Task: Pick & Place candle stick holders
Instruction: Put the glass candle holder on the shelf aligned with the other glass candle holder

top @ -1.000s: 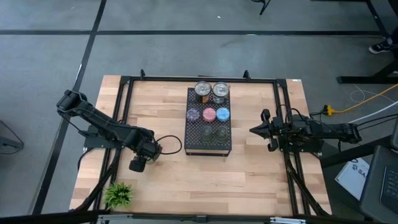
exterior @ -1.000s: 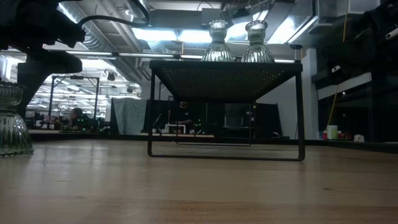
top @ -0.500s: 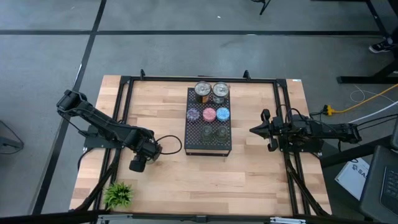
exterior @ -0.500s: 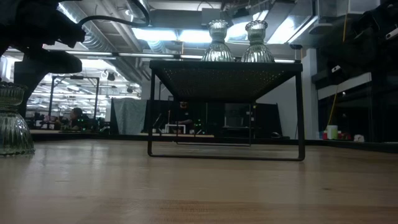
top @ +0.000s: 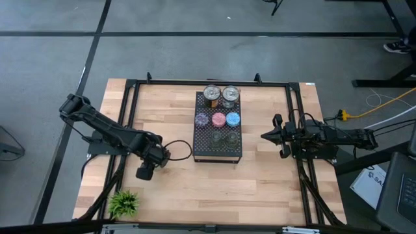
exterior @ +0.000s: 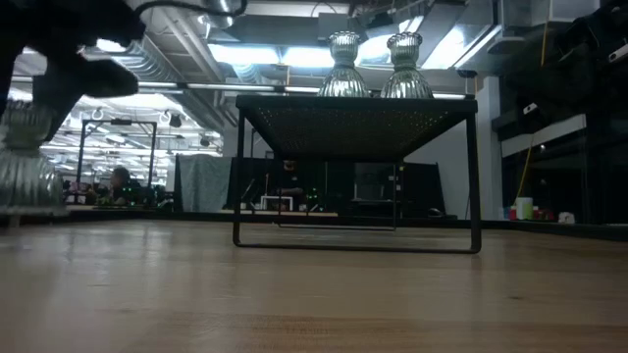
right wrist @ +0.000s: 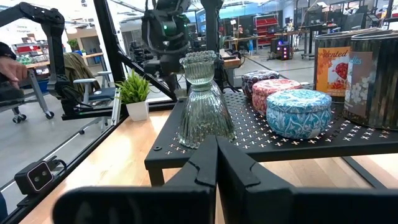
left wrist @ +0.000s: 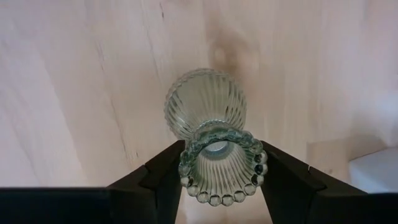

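Since the earlier frame the left gripper (left wrist: 217, 177) has lifted the ribbed clear glass candle holder (left wrist: 208, 118) off the counter (top: 260, 182); gripped only at its beaded rim, it could slip. Right gripper (right wrist: 216, 163) waits closed.

A pale wooden counter (top: 260, 175) is seen under a black frame of rails (top: 214, 82). A black perforated tray (top: 209, 151) on legs is set mid-counter, between the two tools, nearer the right one. A small green plant (top: 123, 203) in a white pot is found at the counter's near left corner, close beside the left tool. A yellow cable (top: 383, 103) is trailed over the grey floor (top: 195, 52) well beyond the right tool. In the room behind, a person's sleeve (right wrist: 7, 51) is glimpsed.
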